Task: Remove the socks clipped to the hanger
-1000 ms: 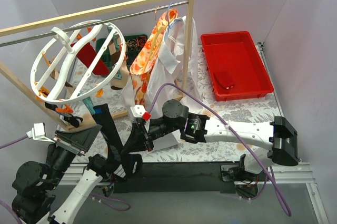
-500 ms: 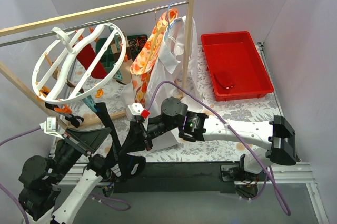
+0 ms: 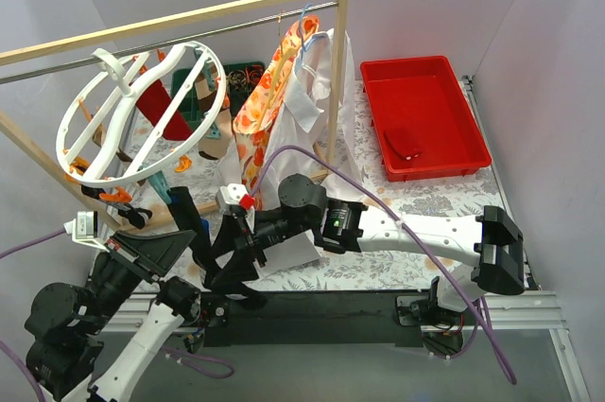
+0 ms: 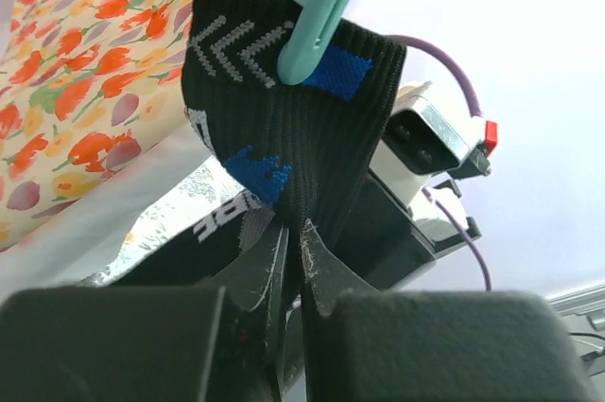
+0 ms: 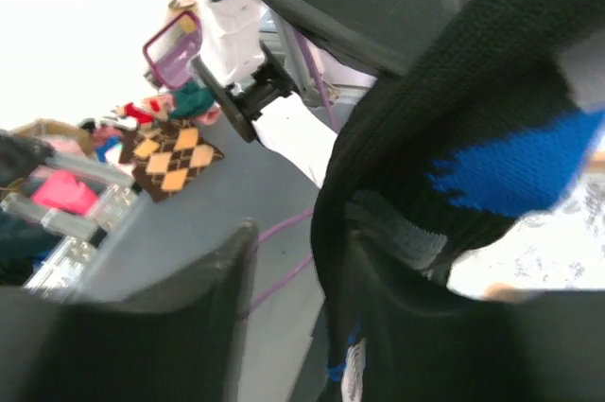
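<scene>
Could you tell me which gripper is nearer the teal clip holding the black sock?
Left gripper: its fingers pinch the black sock below the teal clip; right gripper sits lower.

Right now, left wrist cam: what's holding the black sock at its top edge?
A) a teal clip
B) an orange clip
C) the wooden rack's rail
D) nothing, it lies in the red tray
A: in the left wrist view a teal clip bites the top edge of the black sock, while the left hand pinches it partway down.

several hangers [image 3: 128, 92], one tray [image 3: 425, 109], one rack [image 3: 341, 43]
</scene>
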Motion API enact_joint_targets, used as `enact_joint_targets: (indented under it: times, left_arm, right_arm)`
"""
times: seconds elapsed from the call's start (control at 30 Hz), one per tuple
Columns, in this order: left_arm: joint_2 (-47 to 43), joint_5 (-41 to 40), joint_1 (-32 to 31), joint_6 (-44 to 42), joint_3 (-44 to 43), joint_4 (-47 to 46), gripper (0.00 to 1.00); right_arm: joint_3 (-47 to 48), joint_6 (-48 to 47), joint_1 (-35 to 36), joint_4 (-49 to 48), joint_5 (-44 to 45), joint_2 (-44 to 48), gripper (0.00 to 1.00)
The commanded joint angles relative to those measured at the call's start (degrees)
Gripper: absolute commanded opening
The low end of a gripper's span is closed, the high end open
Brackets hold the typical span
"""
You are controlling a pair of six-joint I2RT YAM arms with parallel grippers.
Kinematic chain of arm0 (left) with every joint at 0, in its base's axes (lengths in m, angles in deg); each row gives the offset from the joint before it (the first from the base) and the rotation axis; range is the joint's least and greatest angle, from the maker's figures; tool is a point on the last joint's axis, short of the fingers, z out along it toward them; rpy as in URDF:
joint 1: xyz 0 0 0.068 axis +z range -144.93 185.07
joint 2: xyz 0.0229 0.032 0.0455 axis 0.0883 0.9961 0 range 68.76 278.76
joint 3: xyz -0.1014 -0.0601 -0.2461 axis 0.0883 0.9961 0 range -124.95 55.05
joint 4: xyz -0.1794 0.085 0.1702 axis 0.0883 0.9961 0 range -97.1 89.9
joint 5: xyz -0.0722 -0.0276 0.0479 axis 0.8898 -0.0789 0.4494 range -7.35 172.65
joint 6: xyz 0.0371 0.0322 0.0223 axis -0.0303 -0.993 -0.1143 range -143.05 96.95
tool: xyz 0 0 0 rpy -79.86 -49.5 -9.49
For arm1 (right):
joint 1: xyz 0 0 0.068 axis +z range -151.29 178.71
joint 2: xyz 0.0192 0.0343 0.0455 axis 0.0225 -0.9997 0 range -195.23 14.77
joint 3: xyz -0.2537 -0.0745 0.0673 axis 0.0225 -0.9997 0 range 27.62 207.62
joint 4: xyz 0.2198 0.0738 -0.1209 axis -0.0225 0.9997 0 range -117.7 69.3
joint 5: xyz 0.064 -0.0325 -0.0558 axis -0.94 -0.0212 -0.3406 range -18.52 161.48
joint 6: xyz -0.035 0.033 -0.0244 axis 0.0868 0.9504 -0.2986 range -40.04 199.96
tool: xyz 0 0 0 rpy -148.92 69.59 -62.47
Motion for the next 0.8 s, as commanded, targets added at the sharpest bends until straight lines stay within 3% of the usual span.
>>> enact_joint_targets:
  times: [0.0,0.07,0.33,0.77]
  left_arm:
    - [3.96,0.0,-0.1,-3.18,-3.95,4.21,0.0]
    - [4.84,-0.08,-0.1,-4.06,-4.66,5.18,0.0]
    - [5.9,-2.19,-0.1,-6.7,-6.25,8.79,0.0]
    - [8.18,-4.3,-0.1,-11.7,-8.18,13.62,0.0]
  right_arm:
    - [6.64,-1.89,-0.24,7.73,9.97,1.3,0.69]
    - [8.49,-2.32,-0.5,11.68,13.74,0.95,0.78]
    - [17.36,0.83,-0.59,15.83,28.69,-1.85,0.83]
    - [27.13,1.62,0.81,13.9,34.85,-8.36,0.71]
